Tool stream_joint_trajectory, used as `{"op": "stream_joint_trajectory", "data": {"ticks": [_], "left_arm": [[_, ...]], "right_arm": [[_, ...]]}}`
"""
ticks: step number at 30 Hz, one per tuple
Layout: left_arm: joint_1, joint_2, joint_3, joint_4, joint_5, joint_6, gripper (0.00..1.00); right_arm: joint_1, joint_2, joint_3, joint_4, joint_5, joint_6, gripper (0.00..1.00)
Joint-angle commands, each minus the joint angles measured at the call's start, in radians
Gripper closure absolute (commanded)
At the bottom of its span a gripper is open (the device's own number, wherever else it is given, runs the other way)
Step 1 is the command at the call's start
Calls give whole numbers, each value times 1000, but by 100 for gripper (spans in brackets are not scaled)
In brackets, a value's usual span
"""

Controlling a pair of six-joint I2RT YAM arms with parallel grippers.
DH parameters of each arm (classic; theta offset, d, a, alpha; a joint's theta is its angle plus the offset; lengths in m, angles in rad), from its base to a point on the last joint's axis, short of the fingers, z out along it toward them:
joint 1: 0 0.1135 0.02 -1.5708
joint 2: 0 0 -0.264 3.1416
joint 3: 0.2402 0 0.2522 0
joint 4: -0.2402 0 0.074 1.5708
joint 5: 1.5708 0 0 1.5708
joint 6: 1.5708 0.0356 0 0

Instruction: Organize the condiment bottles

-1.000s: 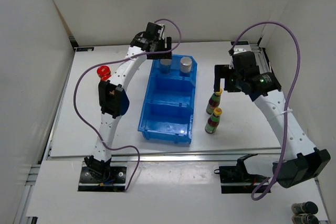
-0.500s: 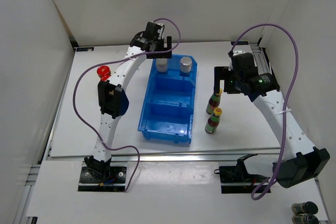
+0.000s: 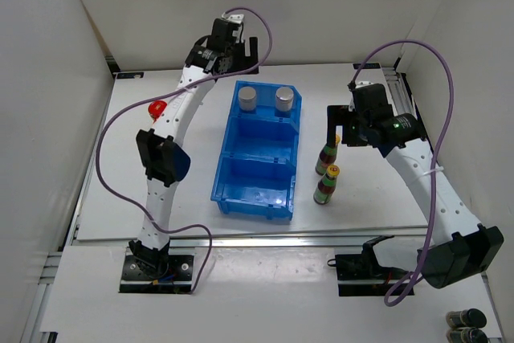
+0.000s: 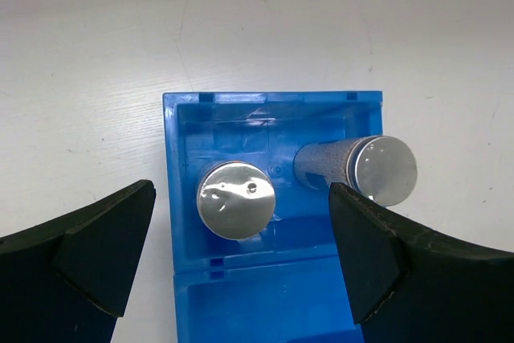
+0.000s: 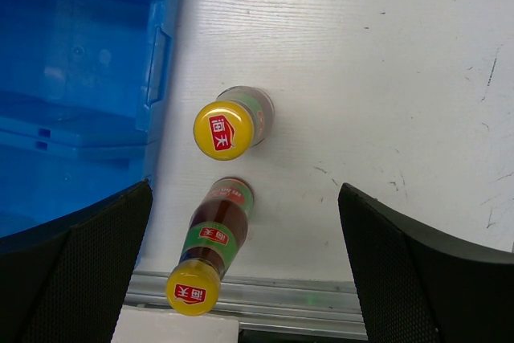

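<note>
Two silver-capped bottles (image 3: 248,99) (image 3: 283,99) stand in the far compartment of the blue bin (image 3: 241,186). My left gripper (image 3: 233,44) is open and empty, raised above and behind them. In the left wrist view one cap shows between its open fingers (image 4: 88,255). Two slim yellow-capped bottles (image 3: 328,157) (image 3: 325,185) stand on the table right of the bin. My right gripper (image 3: 335,122) hovers open over them. The right wrist view shows both (image 5: 225,128) (image 5: 210,238). The red-capped bottle (image 3: 157,108) is partly hidden behind the left arm.
The bin's middle and near compartments (image 3: 259,168) hold nothing. The bin's right wall (image 5: 161,54) lies close to the yellow-capped bottles. The table's metal front edge (image 5: 321,299) runs just beyond the nearer bottle. White walls enclose the table.
My left gripper has lifted up and back from the left silver-capped bottle, which stays in the bin's far compartment. The right arm has barely moved.
</note>
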Motion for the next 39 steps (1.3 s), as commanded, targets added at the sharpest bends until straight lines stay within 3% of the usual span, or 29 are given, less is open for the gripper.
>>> {"op": "stream_joint_trajectory", "data": {"ticks": [1, 12, 23, 30, 39], "left_arm": [[-4, -103, 46, 10, -14, 23, 0], [-4, -192, 66, 10, -45, 52, 0], [44, -391, -141, 19, -100, 97, 0], [78, -442, -255, 55, -56, 77, 0], [87, -451, -284, 64, -37, 68, 0]], "right_arm": [[-4, -7, 32, 31, 13, 14, 0], [-4, 2, 53, 31, 4, 5, 0], [-4, 42, 81, 31, -76, -4, 0], [-4, 60, 81, 40, -85, -4, 0], [-4, 42, 81, 40, -85, -13, 0]]}}
